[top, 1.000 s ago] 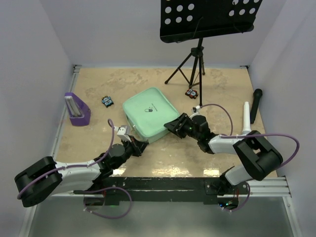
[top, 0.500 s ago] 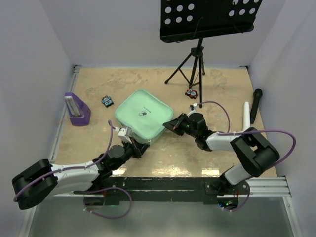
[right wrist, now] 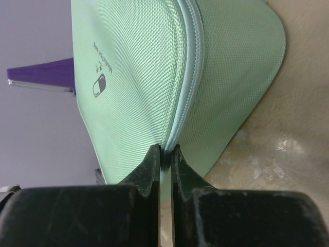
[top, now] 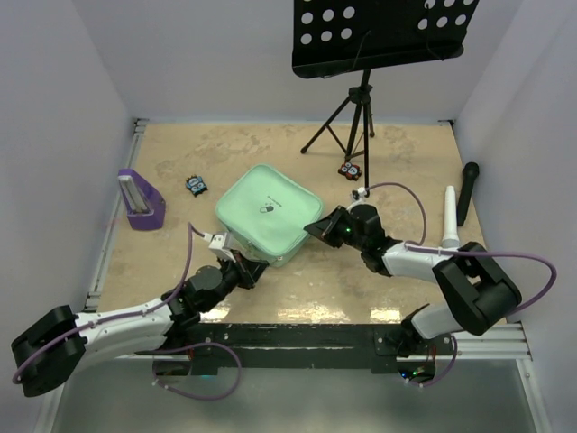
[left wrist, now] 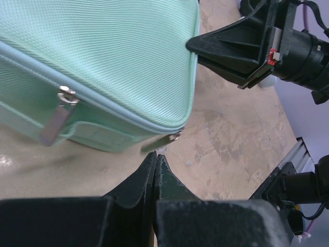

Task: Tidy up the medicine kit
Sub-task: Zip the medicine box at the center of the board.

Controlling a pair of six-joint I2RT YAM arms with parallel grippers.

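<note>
Overhead, my work surface is a tan, mottled table [top: 297, 280] boxed in by pale walls [top: 207, 63] on three sides, with a metal rail [top: 361, 336] along its near edge where my bases are bolted. At the back, a black music stand [top: 379, 32] with a perforated desk plants its tripod legs on the tabletop. A small purple stand [top: 140, 200] sits by the left wall, and a white tube [top: 448, 216] and a black microphone [top: 469, 191] lie by the right one. The medicine kit [top: 269, 215] lies closed near the middle of the table, turned corner-on to me. My right gripper [right wrist: 165, 150] is pinched onto its zipper seam at the right corner. My left gripper [left wrist: 156, 157] has its fingers pressed together on nothing, the tip just below the kit's near edge.
</note>
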